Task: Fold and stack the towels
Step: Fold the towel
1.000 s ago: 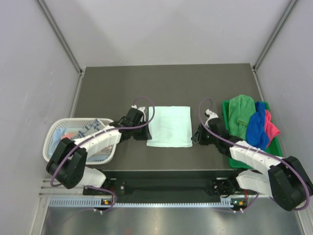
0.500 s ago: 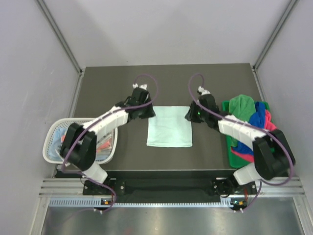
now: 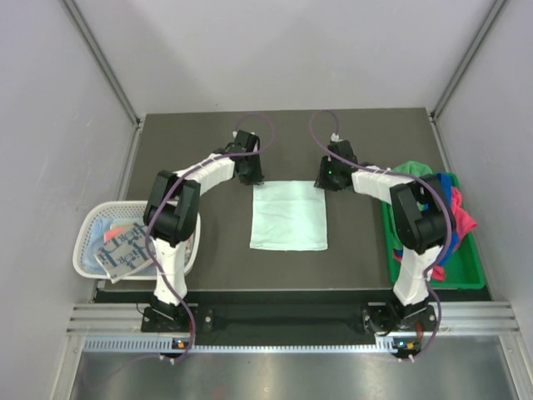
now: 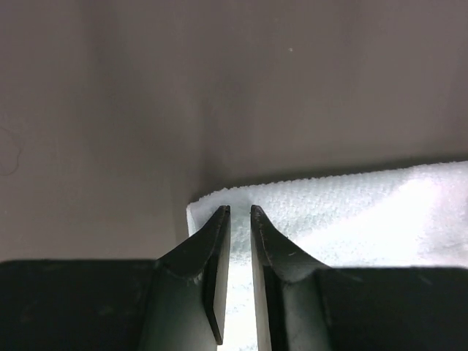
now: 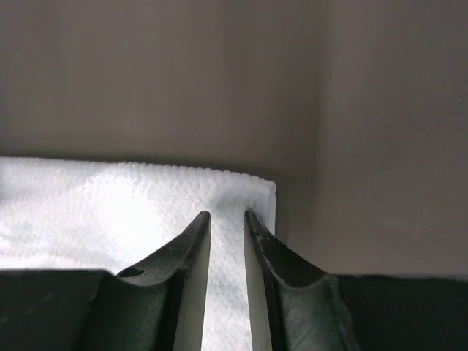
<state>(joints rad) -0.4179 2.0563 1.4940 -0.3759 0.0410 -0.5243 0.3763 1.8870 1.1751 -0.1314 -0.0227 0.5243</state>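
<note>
A pale mint towel [image 3: 289, 215] lies flat in the middle of the dark table. My left gripper [image 3: 252, 177] sits at its far left corner and my right gripper [image 3: 323, 181] at its far right corner. In the left wrist view the fingertips [image 4: 240, 210] rest just inside the towel's corner [image 4: 351, 205], a narrow gap between them. The right wrist view shows the same: the jaws [image 5: 227, 214] stand slightly apart over the cloth [image 5: 110, 205], which stays flat. More towels, green [image 3: 416, 171], blue [image 3: 450, 208] and pink [image 3: 465, 223], are heaped at the right.
The heap lies in a green bin [image 3: 437, 279] at the right table edge, partly behind my right arm. A white mesh basket [image 3: 83, 250] at the left edge holds a navy patterned towel [image 3: 125, 248] and other cloths. Grey walls close in both sides.
Both grippers have travelled from the towel's near corners along its sides to its far corners. The towel has kept its place and size.
</note>
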